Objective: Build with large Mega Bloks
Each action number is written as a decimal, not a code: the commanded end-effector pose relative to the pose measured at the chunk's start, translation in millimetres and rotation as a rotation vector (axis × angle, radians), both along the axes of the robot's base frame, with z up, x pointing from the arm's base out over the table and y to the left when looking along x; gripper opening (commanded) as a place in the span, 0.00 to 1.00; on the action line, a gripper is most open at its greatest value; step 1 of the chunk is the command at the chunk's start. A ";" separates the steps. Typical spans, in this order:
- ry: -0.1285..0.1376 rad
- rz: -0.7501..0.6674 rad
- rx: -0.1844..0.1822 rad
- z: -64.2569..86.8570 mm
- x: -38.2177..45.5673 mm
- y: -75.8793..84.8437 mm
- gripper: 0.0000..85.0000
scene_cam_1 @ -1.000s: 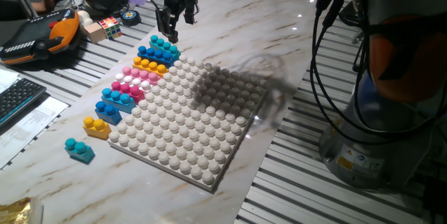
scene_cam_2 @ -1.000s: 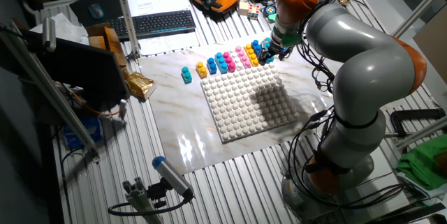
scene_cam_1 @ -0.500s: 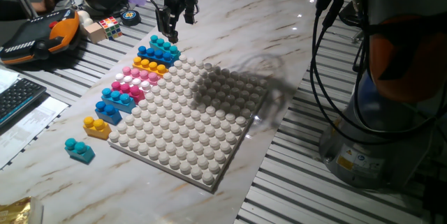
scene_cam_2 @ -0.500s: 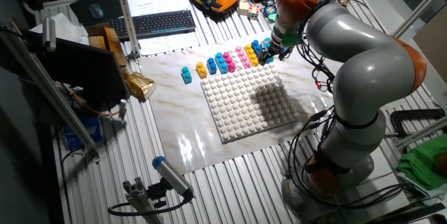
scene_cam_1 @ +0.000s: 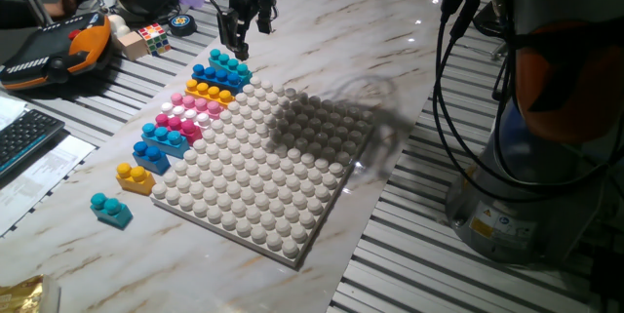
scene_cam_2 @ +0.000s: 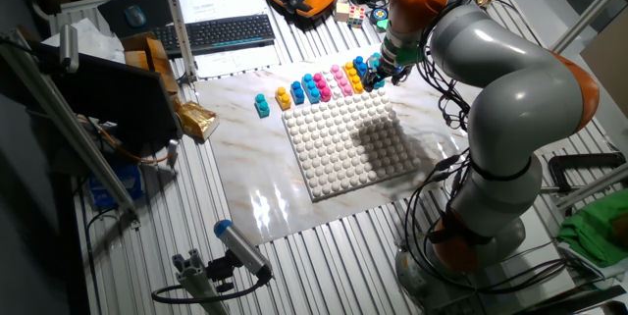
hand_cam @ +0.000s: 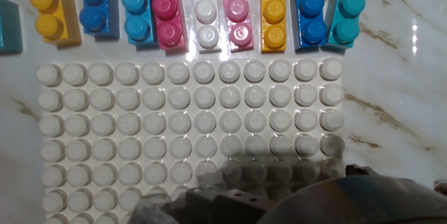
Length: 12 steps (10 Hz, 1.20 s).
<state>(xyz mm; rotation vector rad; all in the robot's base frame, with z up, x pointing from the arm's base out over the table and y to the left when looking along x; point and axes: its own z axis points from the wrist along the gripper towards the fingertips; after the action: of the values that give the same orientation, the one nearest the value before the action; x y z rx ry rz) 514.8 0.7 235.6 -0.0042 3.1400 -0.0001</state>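
We see a marble-patterned desk point(scene_cam_1: 390, 50) carrying a large white studded square baseplate point(scene_cam_1: 263, 167), bare of bricks. Along one edge of it lies a row of chunky plastic Mega Bloks point(scene_cam_1: 185, 108) in teal, blue, yellow and pink, plus one separate teal brick point(scene_cam_1: 111, 210) off the plate's corner. Our arm's black two-finger tool point(scene_cam_1: 240, 38) hangs high above the baseplate, to the side of the row point(scene_cam_1: 229, 62), fingers fully open and holding nothing. We judge building has not begun: the step is the first pick. Next, we would move across to the row, lower straight down, straddle a brick, and close.
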 end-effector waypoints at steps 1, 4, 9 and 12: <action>0.000 0.000 0.000 0.1 0.1 0.0 0.99; 0.231 0.278 -0.076 0.2 0.1 0.0 0.01; 0.228 0.278 -0.076 0.2 0.0 0.0 0.01; 0.222 0.277 -0.077 0.0 -0.4 -0.1 0.01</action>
<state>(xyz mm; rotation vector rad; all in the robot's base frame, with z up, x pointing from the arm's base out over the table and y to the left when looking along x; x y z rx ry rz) 514.4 0.6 235.6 -0.4699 3.3256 -0.1290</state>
